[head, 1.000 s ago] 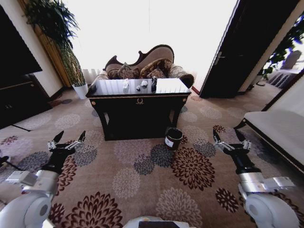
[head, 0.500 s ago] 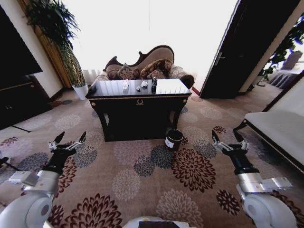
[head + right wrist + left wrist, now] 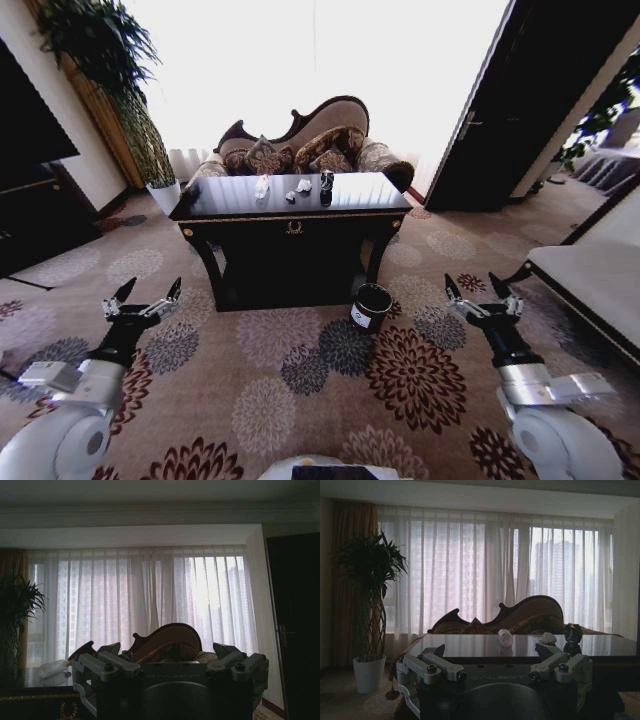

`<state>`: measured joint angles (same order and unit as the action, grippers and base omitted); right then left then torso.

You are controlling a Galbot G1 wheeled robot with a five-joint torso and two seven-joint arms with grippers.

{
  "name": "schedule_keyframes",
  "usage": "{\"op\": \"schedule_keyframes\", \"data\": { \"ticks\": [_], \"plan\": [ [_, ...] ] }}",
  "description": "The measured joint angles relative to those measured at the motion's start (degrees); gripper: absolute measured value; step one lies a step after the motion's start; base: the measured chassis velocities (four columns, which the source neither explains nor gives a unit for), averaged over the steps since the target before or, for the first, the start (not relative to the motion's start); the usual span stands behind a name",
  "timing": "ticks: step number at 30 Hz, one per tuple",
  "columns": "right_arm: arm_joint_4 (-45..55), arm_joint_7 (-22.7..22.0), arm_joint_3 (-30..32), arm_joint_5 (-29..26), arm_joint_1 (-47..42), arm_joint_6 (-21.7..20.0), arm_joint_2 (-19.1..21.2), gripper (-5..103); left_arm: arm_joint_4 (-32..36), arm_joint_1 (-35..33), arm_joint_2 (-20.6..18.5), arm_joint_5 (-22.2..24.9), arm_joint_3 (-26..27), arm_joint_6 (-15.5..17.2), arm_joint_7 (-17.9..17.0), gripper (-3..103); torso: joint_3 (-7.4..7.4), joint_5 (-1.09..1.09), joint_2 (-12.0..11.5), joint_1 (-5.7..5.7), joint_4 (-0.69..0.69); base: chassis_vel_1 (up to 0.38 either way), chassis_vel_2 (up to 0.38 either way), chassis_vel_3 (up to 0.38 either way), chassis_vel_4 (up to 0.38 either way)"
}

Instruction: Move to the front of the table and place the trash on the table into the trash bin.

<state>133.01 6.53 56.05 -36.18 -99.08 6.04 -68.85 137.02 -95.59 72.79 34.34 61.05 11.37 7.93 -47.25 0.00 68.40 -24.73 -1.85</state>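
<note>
So the trash is all sitting up on the black bench (image 3: 240,197) — nothing has been binned as far as I can see. There's a crumpled clear plastic bottle toward the left of the group, a white wad (image 3: 303,185) next to it, a tiny bit (image 3: 290,196) in front between them, and the dark crushed can (image 3: 326,180) on the right. They're all bunched around the middle of the top, close together but apart from each other.

The trash bin (image 3: 372,306) stands on the carpet just beside the bench's front right leg, upright, white label facing the robot. Can't see anything inside it from the head view; the inside just looks dark, so I'd guess empty but can't really tell.

Robot isn't at the bench yet — there's a stretch of flowered carpet (image 3: 300,360) between it and the front apron. Left gripper (image 3: 142,300) is held out level over the carpet on the left, fingers spread wide, holding nothing. Right gripper (image 3: 482,299) mirrors it on the right, fingers wide too, empty.

So I'd say: still in the approach part, every pickup left to do.
</note>
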Motion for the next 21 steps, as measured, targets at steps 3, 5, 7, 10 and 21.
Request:
{"op": "schedule_keyframes", "data": {
  "ticks": [3, 5, 7, 10, 21],
  "plan": [
    [0.08, 0.01, 0.01, 0.0, -0.05, 0.02, -0.09, 100, 0.04, 0.0, 0.0, -0.01, 0.0, -0.05, 0.14, 100, 0.01, 0.0, 0.01, 0.02, -0.01, -0.171, 0.17, 0.17, -0.176],
    [0.09, 0.02, 0.01, 0.0, -0.05, 0.03, -0.11, 100, 0.04, 0.0, 0.0, -0.02, 0.0, -0.06, 0.16, 100, 0.01, 0.0, 0.01, 0.02, -0.01, -0.157, 0.148, 0.161, -0.167],
    [0.12, 0.07, 0.01, 0.0, -0.08, 0.04, -0.19, 100, 0.04, 0.0, 0.0, -0.02, 0.0, -0.11, 0.19, 100, 0.01, 0.01, 0.01, 0.02, 0.0, -0.166, 0.172, 0.157, -0.156],
    [0.14, 0.14, 0.01, 0.02, -0.1, 0.06, -0.2, 100, 0.04, -0.01, 0.01, -0.03, 0.0, -0.15, 0.22, 100, 0.01, 0.01, 0.0, 0.03, 0.0, -0.176, 0.179, 0.176, -0.154],
    [0.15, 0.37, 0.01, 0.04, -0.07, 0.18, -0.3, 100, -0.06, 0.01, 0.25, -0.23, -0.25, -0.28, 0.39, 100, 0.01, 0.0, 0.0, 0.02, -0.01, -0.195, 0.182, 0.178, -0.184]
  ]
}}
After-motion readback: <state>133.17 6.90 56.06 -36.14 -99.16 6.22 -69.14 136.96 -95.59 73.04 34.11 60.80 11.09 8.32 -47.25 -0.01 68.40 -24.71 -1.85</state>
